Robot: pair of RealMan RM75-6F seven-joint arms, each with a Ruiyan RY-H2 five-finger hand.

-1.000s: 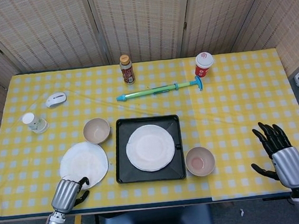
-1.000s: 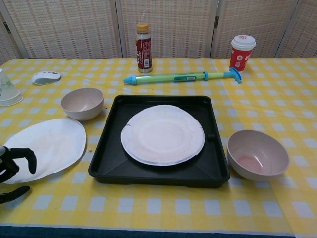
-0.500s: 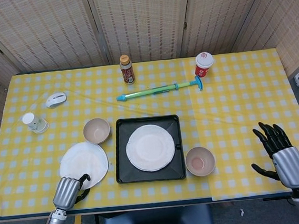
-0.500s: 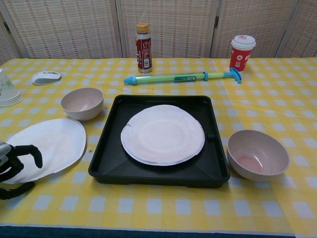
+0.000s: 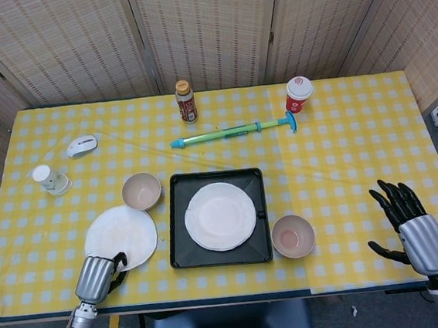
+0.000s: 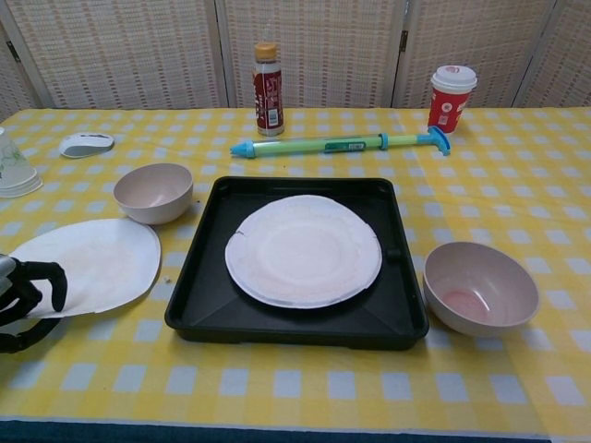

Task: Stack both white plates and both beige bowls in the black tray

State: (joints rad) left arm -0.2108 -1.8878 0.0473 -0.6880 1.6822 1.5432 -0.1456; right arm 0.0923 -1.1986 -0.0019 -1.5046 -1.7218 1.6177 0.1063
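Observation:
A black tray [image 5: 259,207] [image 6: 199,277] sits mid-table with one white plate [image 5: 220,216] [image 6: 303,249] lying flat in it. The second white plate [image 5: 121,237] [image 6: 92,268] lies left of the tray, and its near edge looks slightly raised. My left hand [image 5: 98,276] [image 6: 23,295] grips that near edge, fingers curled over the top and thumb beneath. One beige bowl [image 5: 142,191] [image 6: 154,191] stands behind this plate, the other [image 5: 293,236] [image 6: 480,288] to the right of the tray. Near the table's front right edge my right hand [image 5: 407,219] is open, fingers spread, holding nothing.
Along the back stand a brown bottle [image 5: 186,101] [image 6: 267,76] and a red cup [image 5: 298,94] [image 6: 452,95]. A green-blue pump [image 5: 235,132] [image 6: 337,144] lies behind the tray. A mouse [image 5: 82,145] [image 6: 86,144] and a clear cup [image 5: 50,179] [image 6: 11,166] are at the left.
My left hand has closed over the near edge of the left plate, and that edge has shifted back and risen a little. The right hand has not moved.

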